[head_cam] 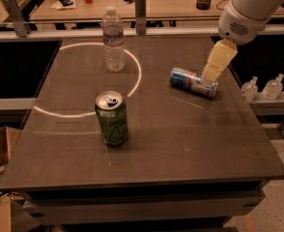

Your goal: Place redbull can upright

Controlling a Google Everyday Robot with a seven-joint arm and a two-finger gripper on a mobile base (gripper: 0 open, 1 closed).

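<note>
Pale yellow gripper [210, 77] at one end of the slim blue-and-silver redbull can [188, 80], lying sideways; hold unclear. Best to grip squarely, tilt slowly.

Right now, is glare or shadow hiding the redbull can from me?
Camera view: no. The bright ring of glare on the table encloses the water bottle and passes the green can, well clear of the redbull can, which lies evenly lit on its side. The pincer covers only one end. The light is warm and dim overall.
</note>
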